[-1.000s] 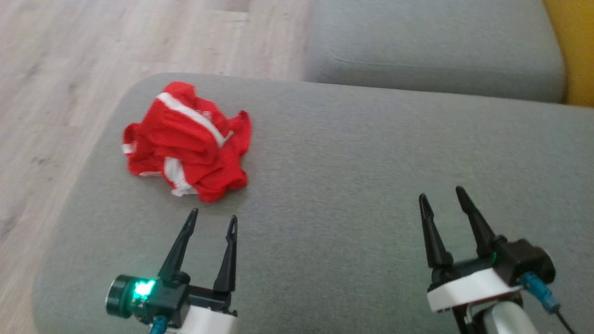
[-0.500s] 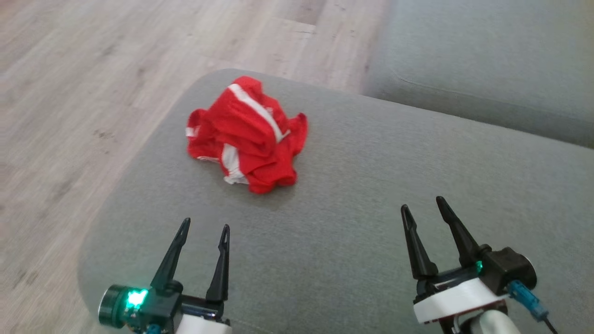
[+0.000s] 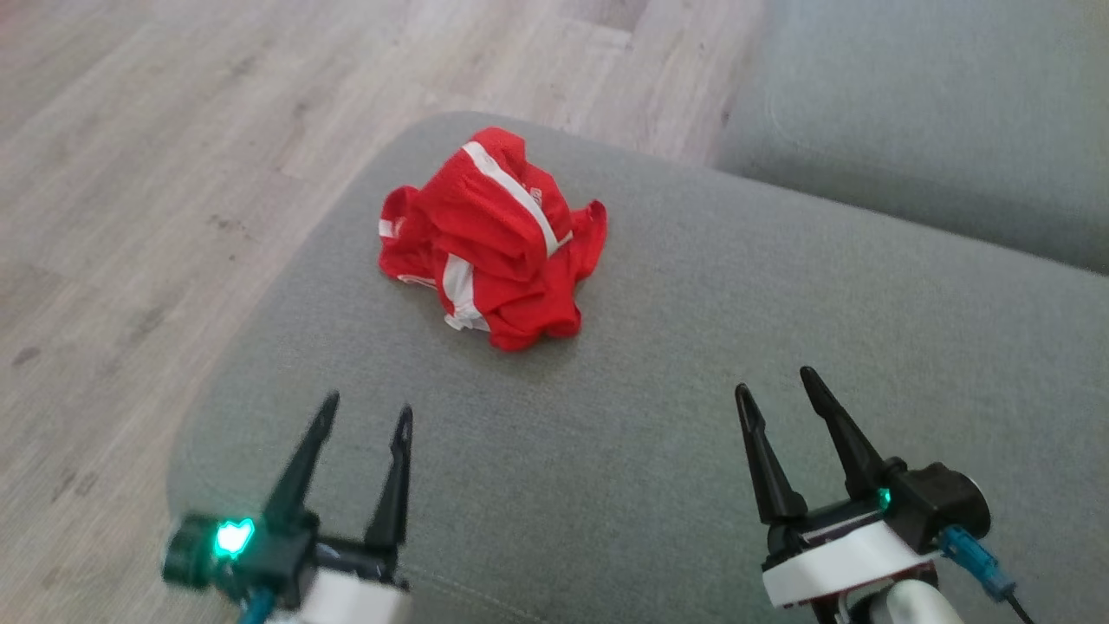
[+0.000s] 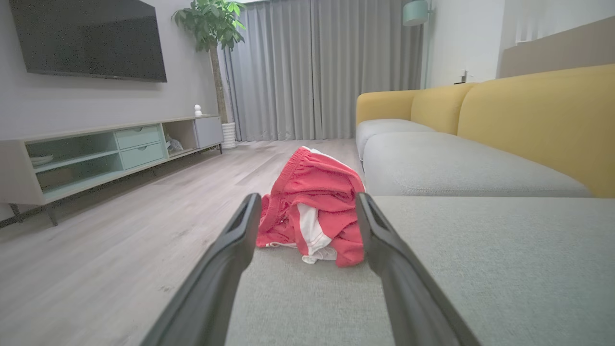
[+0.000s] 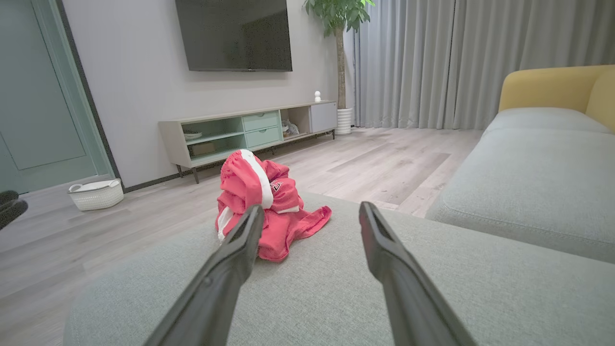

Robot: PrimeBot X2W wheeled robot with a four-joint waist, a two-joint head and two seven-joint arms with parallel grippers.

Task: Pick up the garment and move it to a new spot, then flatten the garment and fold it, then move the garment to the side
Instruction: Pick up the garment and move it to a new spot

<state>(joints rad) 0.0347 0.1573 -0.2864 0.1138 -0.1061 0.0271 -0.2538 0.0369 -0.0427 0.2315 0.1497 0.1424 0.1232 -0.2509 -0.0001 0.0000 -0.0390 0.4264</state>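
Observation:
The garment (image 3: 490,236) is a crumpled red piece with white stripes, heaped near the far left corner of a grey ottoman (image 3: 676,416). My left gripper (image 3: 366,407) hovers open over the near left part of the cushion, short of the heap. In the left wrist view the garment (image 4: 312,206) lies straight ahead between the open fingers. My right gripper (image 3: 774,381) stands open at the lower right, well to the right of the cloth. The right wrist view has the garment (image 5: 262,206) ahead and to the left. Neither gripper holds anything.
A grey sofa seat (image 3: 936,113) with yellow backrests (image 4: 533,110) lies beyond the ottoman on the right. Wooden floor (image 3: 147,173) runs along the left edge. A TV cabinet (image 5: 250,129), a white basket (image 5: 96,193) and a potted plant (image 5: 338,29) stand by the far wall.
The camera has turned left, so the whole picture has shifted right. Both grippers stay open and sit at about the same height in the view; the garment lies as it did.

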